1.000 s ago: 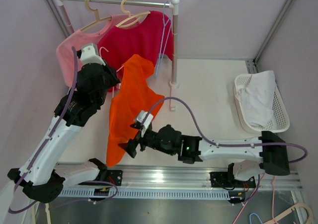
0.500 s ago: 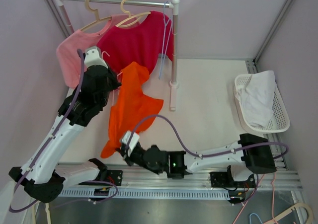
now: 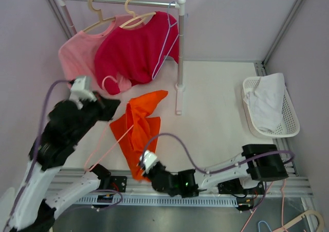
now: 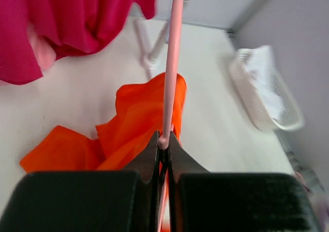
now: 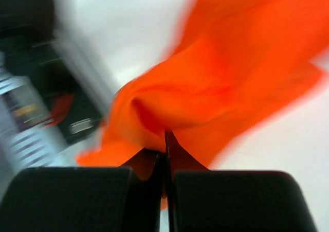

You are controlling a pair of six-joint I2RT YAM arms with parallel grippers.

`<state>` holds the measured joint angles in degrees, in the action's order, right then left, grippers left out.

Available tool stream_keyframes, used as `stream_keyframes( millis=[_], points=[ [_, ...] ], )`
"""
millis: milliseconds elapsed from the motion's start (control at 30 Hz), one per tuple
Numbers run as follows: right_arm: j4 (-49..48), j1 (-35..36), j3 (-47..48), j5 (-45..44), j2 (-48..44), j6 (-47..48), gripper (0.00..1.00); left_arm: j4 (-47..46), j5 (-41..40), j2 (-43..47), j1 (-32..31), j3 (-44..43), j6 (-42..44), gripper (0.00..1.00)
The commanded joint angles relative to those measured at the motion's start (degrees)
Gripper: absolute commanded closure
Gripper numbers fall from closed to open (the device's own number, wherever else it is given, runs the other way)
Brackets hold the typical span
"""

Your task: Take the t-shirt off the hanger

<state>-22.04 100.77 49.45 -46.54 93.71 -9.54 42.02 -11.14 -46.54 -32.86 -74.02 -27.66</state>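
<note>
Left pincer [image 4: 163, 145]: pressed together on the thin rod of the pink hanger [image 4: 172, 62].
Right pincer [image 5: 165, 139]: clamped on the near edge of the orange t-shirt [image 5: 205, 83].
Location of t-shirt: held above the tabletop [image 3: 221, 103], between both arms.

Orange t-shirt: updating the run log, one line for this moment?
left gripper: shut on pink hanger | right gripper: shut on orange t-shirt
</note>
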Motion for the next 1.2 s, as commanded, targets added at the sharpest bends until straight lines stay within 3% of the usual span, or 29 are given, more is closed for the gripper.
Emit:
stream_keyframes(
  millis=[0,233,333,367,500,567,633,767,867,967,1033,1133,1167],
  points=[
    [2.52,-8.21,-2.68,-8.91,-12.37,-4.00,1.00,5.57,11.48,16.02,0.25,2.65,3.75,0.99],
    [20.18,-24.11,-4.45,-14.36,-27.41,-10.15,1.00,21.26,21.50,29.74,0.17,1.15,9.99,0.99],
    [18.89,-30.79,-3.05,-15.24,-32.25,-3.41,1.00,21.18,21.51,34.32,0.25,3.78,9.64,0.99],
    [17.66,-32.99,-1.83,-14.81,-33.15,3.49,1.00,20.91,20.72,35.89,0.25,5.01,9.64,0.99],
    [7.32,-49.14,10.72,-2.98,-33.25,15.85,1.00,16.88,20.89,36.88,0.25,8.45,9.12,1.00],
    [4.30,-61.70,22.22,6.93,-28.88,16.22,1.00,15.47,21.77,36.09,0.25,10.56,9.03,0.99],
    [4.29,-72.75,36.58,10.32,-24.65,13.77,1.00,14.58,23.08,34.51,0.25,11.43,8.76,1.00],
    [7.53,-84.56,58.49,12.09,-15.15,12.62,1.00,14.84,21.42,34.59,0.25,11.97,8.06,0.99],
    [7.80,-88.98,67.84,10.78,-11.28,14.46,1.00,15.63,17.91,36.35,0.25,12.93,8.50,0.99],
    [10.60,-92.94,69.29,9.90,-11.62,15.52,1.00,16.51,16.41,36.18,0.25,13.63,9.29,0.99],
    [11.58,-94.44,65.18,6.65,-14.51,14.73,1.00,16.69,15.88,35.74,0.25,14.16,9.47,1.00],
    [7.63,-97.25,49.03,2.01,-20.04,11.32,1.00,15.29,14.83,34.77,0.25,14.60,9.20,0.99],
    [10.67,-99.69,43.24,0.77,-23.02,5.64,1.00,14.24,14.13,34.16,0.25,14.69,9.03,0.99]
  ],
)
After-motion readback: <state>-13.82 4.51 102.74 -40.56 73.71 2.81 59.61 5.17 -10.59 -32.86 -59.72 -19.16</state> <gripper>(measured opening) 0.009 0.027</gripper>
